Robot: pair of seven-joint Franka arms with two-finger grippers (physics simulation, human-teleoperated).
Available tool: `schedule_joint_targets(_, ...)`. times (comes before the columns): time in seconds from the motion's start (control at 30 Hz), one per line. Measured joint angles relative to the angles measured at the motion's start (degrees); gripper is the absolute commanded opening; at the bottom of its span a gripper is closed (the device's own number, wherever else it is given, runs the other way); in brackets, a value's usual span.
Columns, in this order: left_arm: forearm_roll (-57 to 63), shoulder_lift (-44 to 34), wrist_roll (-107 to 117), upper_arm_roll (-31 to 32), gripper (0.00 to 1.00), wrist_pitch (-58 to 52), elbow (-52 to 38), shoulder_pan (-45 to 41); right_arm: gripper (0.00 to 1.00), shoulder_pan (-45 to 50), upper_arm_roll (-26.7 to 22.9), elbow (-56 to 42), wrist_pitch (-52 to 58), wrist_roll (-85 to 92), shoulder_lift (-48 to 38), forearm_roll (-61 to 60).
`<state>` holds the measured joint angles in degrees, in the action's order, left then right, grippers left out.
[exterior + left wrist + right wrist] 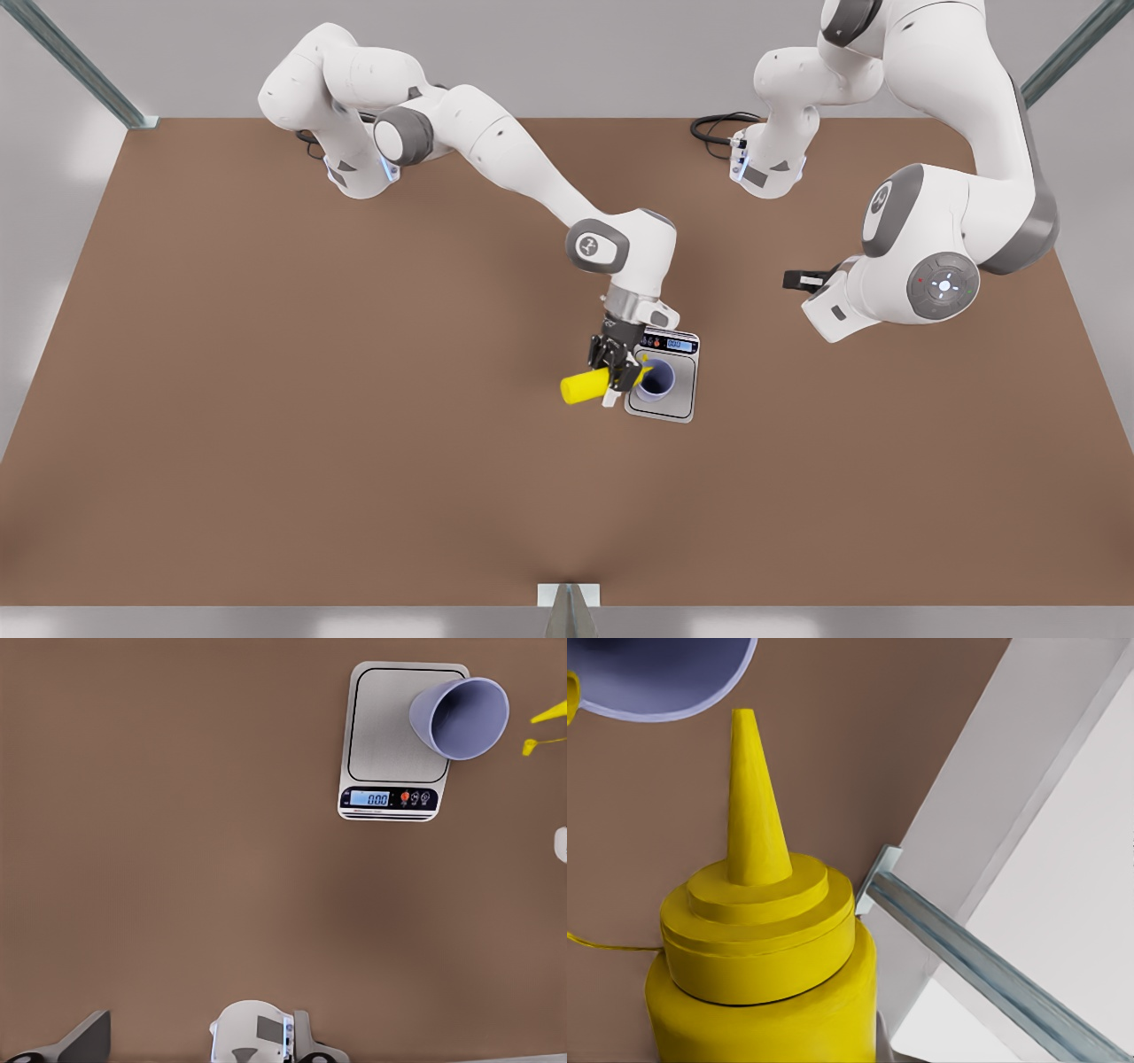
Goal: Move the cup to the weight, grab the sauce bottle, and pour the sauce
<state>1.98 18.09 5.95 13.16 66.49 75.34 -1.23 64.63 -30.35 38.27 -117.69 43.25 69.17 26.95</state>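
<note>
A wide brown table (pixel 266 399) is filling the scene, with two white robot arms reaching over it from the far edge. The arm on the front view's left is stretching toward the middle of the table, and its right gripper (pixel 617 369) is clamping its fingers around the sauce bottle (pixel 585 386), holding the yellow bottle tipped on its side with the pointed nozzle aiming toward the cup (pixel 656 379). The arm on the front view's right is waiting, folded back well away from the objects; its left gripper (pixel 802 280) is hanging above the table, and whether its fingers are open or closed cannot be told. The weight (pixel 666 372) is lying flat near the table's centre, its blue display lit. The lavender-blue cup is standing upright on the weight's platform, just beside the bottle's nozzle.
</note>
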Motion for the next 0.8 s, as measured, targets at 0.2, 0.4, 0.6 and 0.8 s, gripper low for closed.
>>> schedule_joint_targets(0.2,0.00,0.00,-0.04,0.00,1.00,-0.01,0.00,0.00,0.55,1.04,-2.04,0.21,0.04,2.91,1.28,1.89)
schedule_joint_targets(0.4,-0.01,0.00,-0.07,0.00,1.00,-0.01,0.00,0.26,0.55,1.37,-2.61,0.17,0.10,5.01,1.91,2.63)
schedule_joint_targets(0.6,0.00,-0.06,-0.11,0.00,1.00,-0.05,0.00,0.26,0.55,-3.52,-1.56,0.74,0.54,6.48,-3.68,-4.96)
schedule_joint_targets(0.8,0.11,-0.03,-0.12,0.08,1.00,-0.09,0.04,0.23,0.55,-13.82,-1.57,7.67,1.98,7.47,-12.56,-33.13)
